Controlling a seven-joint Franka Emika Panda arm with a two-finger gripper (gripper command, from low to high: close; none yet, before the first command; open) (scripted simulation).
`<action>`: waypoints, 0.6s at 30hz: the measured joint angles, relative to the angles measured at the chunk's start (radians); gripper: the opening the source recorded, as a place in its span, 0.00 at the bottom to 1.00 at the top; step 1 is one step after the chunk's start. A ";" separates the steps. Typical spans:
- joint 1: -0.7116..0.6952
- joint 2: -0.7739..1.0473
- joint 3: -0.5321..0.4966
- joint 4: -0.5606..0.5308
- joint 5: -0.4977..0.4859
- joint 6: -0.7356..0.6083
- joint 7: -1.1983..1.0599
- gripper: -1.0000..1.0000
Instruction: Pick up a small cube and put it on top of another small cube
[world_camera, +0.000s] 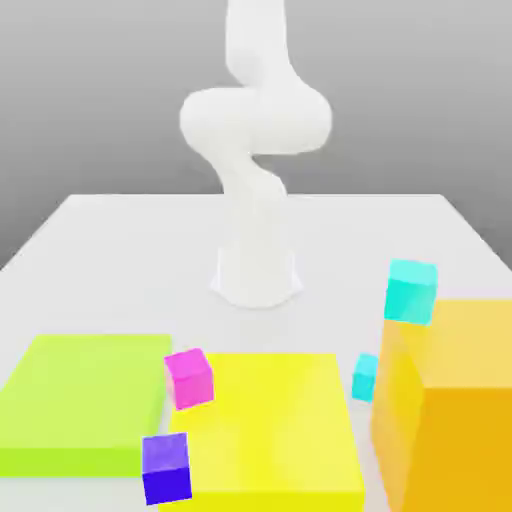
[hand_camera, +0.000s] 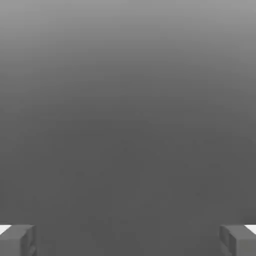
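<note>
We see the arm (world_camera: 255, 150) rising from its base at the middle of the table (world_camera: 120, 240) and running out of the exterior view at the top. In the hand view two grey fingertips (hand_camera: 17, 240) stand far apart at opposite edges, so the gripper (hand_camera: 128, 241) is wide open with nothing between its jaws — beyond them there is plain grey.

The two small turquoise cubes are both on the exterior view's right. One cube (world_camera: 411, 290) sits on top of the big orange block (world_camera: 450, 400), near its back edge. The other cube (world_camera: 365, 377) sits low on the table, in the gap between the orange block and the big yellow block (world_camera: 270, 430); the orange block cuts off part of it. So the two cubes are at different heights, well apart from the arm's base and nearer the camera than it.

We judge that the coming move turns on this: the hand has to come down and toward the exterior view's right to reach either cube. The low cube is hemmed in by the orange block; we cannot tell whether they touch, or how the open jaws are turned relative to it.

A magenta cube (world_camera: 189, 377) and a purple cube (world_camera: 165, 468) lie at the yellow block's edge; a lime block (world_camera: 80, 395) lies on the left.
</note>
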 joint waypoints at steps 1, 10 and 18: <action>0.034 0.033 0.011 -0.016 0.012 -0.011 -0.026 0.50; 0.320 0.351 0.104 -0.186 0.197 -0.080 -0.276 0.50; 0.448 0.584 0.196 -0.338 0.325 -0.021 -0.269 0.50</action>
